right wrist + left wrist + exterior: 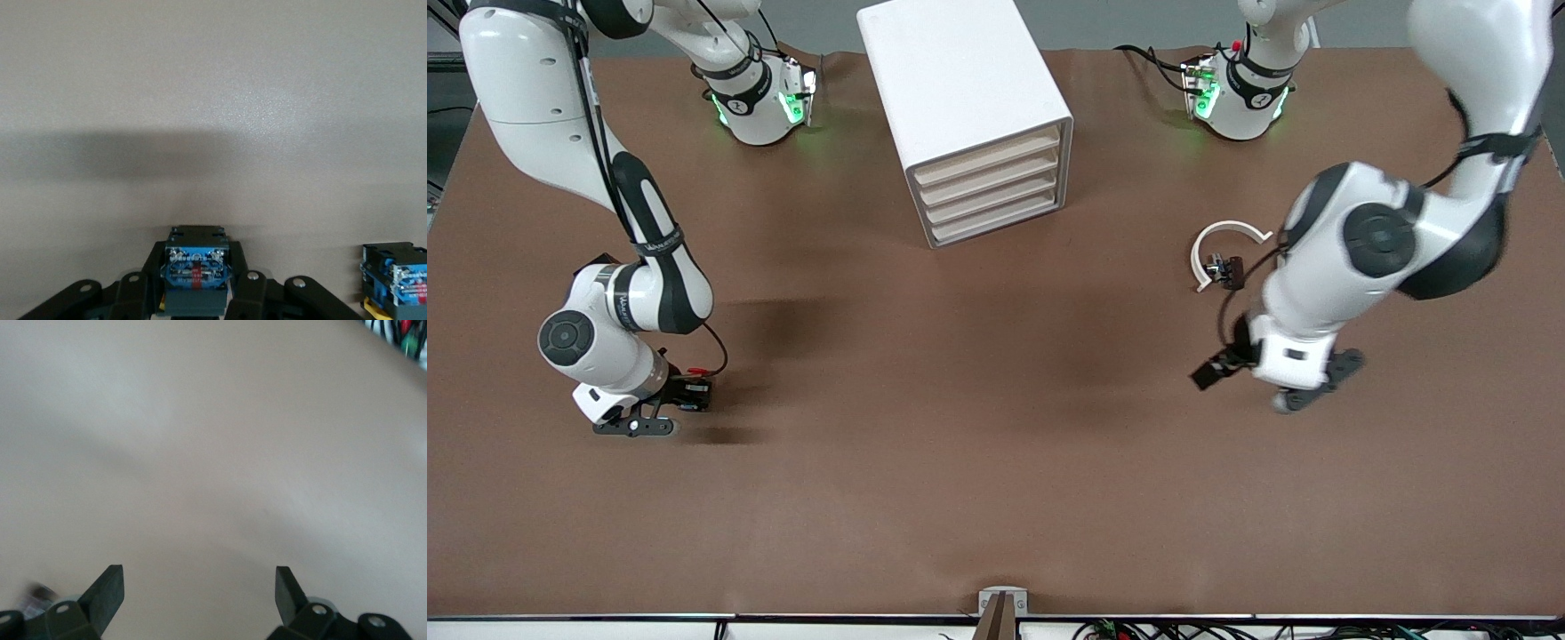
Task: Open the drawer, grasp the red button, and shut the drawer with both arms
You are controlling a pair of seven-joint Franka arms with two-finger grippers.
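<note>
1. Counter (996, 462): brown mat.
2. White drawer cabinet (960, 98) stands between the arm bases, all four drawers shut.
3. White ring (1221, 240) lies toward the left arm's end, small dark part (1225, 268) in it.

A robotics lab: two white arms (614, 240) are bolted to a bench (960, 444) under plain brown covering, their bases glowing green beside a white drawer cabinet (969, 116). Loose cables (1138, 629) run along the bench edge nearest the front camera.

High front camera; wrist cameras face the table (996, 462).
</note>
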